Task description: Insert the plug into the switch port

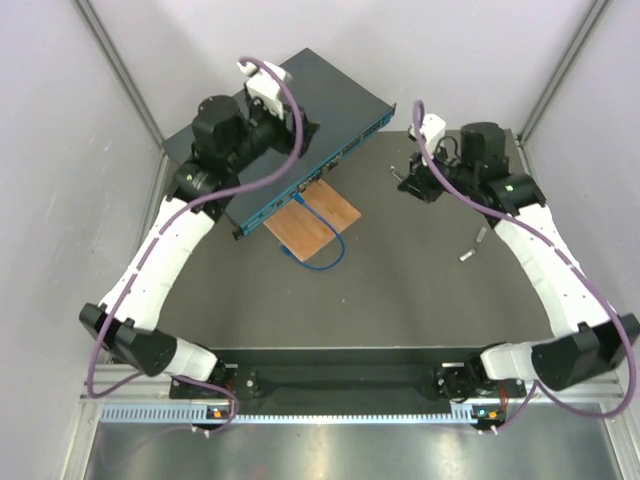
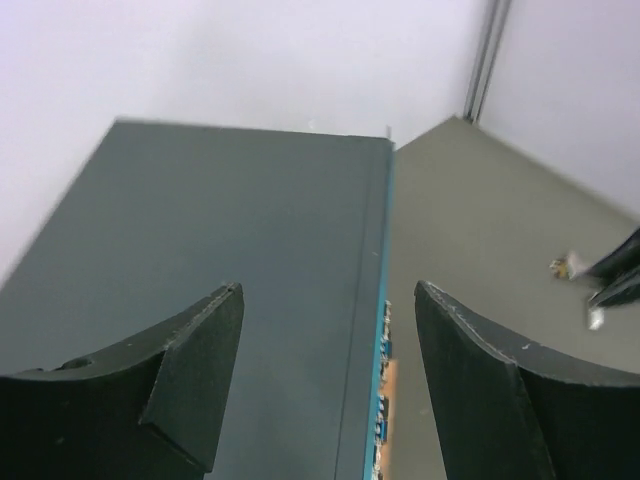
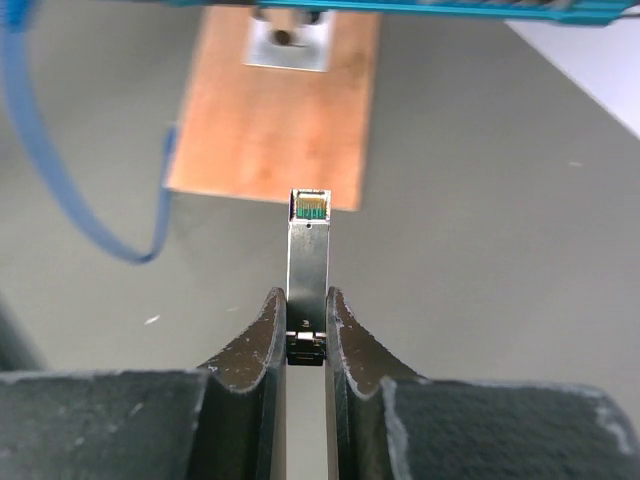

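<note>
The switch point(image 1: 335, 95) is a flat dark teal box lying at the back left, its row of ports point(image 1: 330, 165) facing the table's middle. My left gripper point(image 1: 298, 132) hovers over the switch's top near that front edge. In the left wrist view my left gripper point(image 2: 330, 300) is open, with the switch top point(image 2: 230, 250), its port edge and the mat in view. The plug point(image 3: 307, 255), a slim silver module with a green-tipped end, points toward the switch's front face point(image 3: 400, 6). My right gripper point(image 3: 305, 305) is shut on the plug's rear end, and it floats right of the ports point(image 1: 408, 182).
A thin orange-brown wooden board point(image 1: 315, 220) lies in front of the switch, with a blue cable point(image 1: 325, 252) looping off it. Two small metal pieces point(image 1: 472, 248) lie on the mat at the right. Grey walls close in on both sides.
</note>
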